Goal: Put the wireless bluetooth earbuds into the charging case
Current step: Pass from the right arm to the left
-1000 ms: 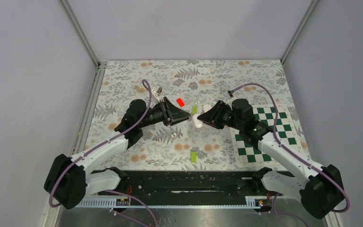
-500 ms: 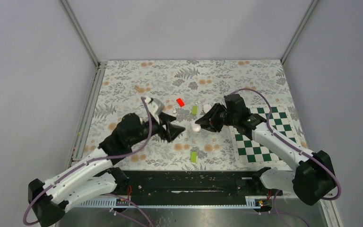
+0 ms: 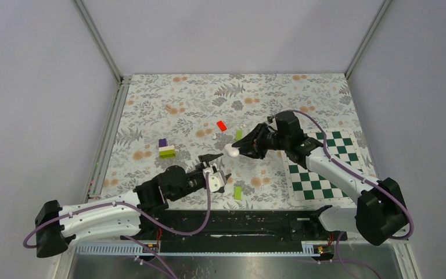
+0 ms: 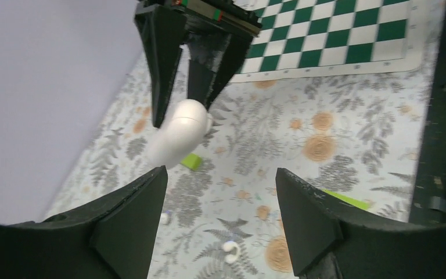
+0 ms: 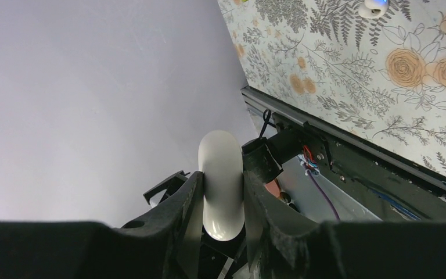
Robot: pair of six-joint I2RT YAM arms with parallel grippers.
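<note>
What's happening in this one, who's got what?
The right gripper is shut on the white charging case, holding it above the floral mat. The left gripper is open and empty, facing the case. Two earbuds lie loose on the mat, so neither is in the case yet.

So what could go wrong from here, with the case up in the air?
The charging case is pinched off the mat by only the right fingers; smooth and rounded, it could slip. The earbuds lie loose on the mat well below the open left fingers; a coarse approach may knock them away.
</note>
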